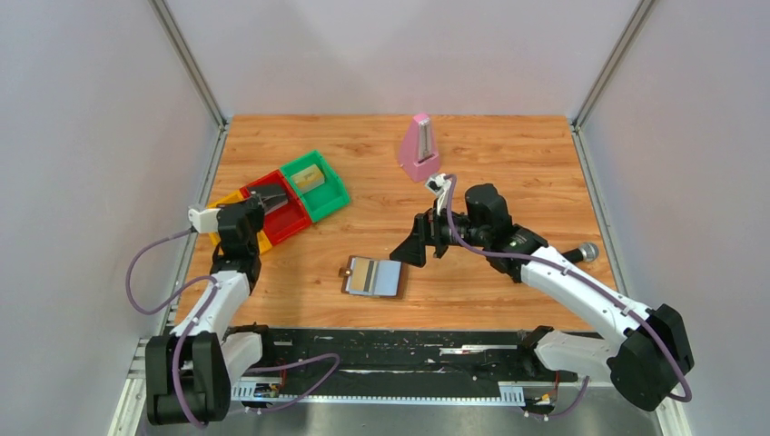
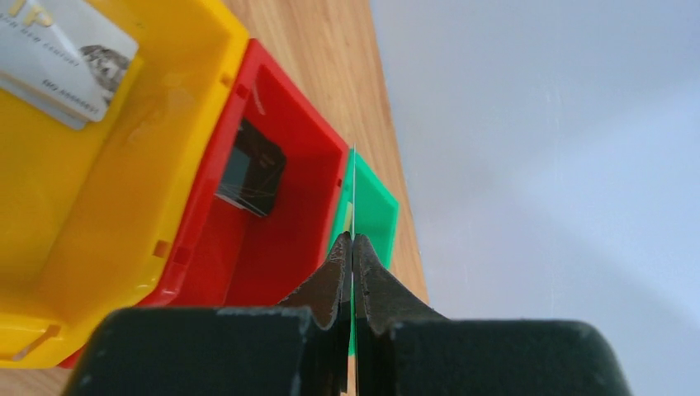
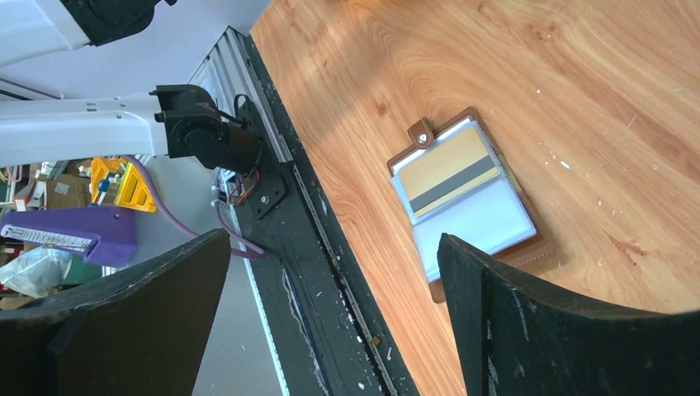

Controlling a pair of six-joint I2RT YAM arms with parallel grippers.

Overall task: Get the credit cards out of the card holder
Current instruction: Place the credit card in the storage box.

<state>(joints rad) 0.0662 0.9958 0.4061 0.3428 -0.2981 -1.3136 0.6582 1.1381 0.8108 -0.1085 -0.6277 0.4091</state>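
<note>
Looks well along, with most of the work done. Shows three stacks of rectangular credit cards out and sorted: grey-silver printed cards point(image 2: 62, 54) in the yellow plastic tray point(image 2: 49, 272), dark cards point(image 2: 252, 169) leaning in the red plastic tray point(image 2: 281, 264), and gold-tan cards point(image 1: 309, 177) in the green plastic tray point(image 1: 329, 207).

Leaves one to pull, as far as can be judged: a gold-tan card with a dark stripe point(image 3: 450, 169), tucked into the clasp-side pocket of the small bifold card holder point(image 3: 487, 227), brown at the rim and grey-blue inside. Lies flat and spread open on the wooden surface point(image 1: 508, 154), near the front edge between the two arms, well apart from the trays. Has a pale, clear second pocket that seems empty, though too glossy to rule out something thin inside.

At the right gripper point(image 3: 334, 241), jaws spread wide with nothing between them, poised just beside the holder. At the left gripper point(image 2: 352, 247), jaws pressed together on a thin card, hanging above the trays at the left of the surface.
</note>
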